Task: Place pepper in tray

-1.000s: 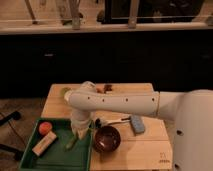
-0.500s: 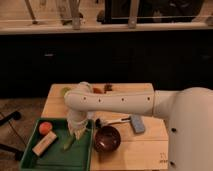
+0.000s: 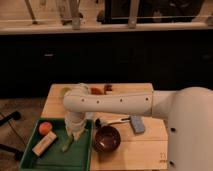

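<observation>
The pepper [image 3: 67, 145], pale green and long, lies tilted inside the green tray [image 3: 30, 161], near its right side. My gripper [image 3: 74, 132] hangs from the white arm [image 3: 110, 104] and points down over the tray's right part, directly above the pepper's upper end. I cannot tell whether it touches the pepper.
The tray also holds an orange ball [image 3: 46, 128] and a tan wooden block [image 3: 44, 145]. On the wooden table [image 3: 145, 150] are a dark brown bowl [image 3: 106, 139], a blue sponge [image 3: 136, 124], a black-headed utensil [image 3: 111, 121], a green fruit [image 3: 65, 91] and red items [image 3: 98, 91] at the back.
The arm has swung a little to the left over the tray, with the gripper still above the pepper. The pepper sits slightly lower in the tray.
</observation>
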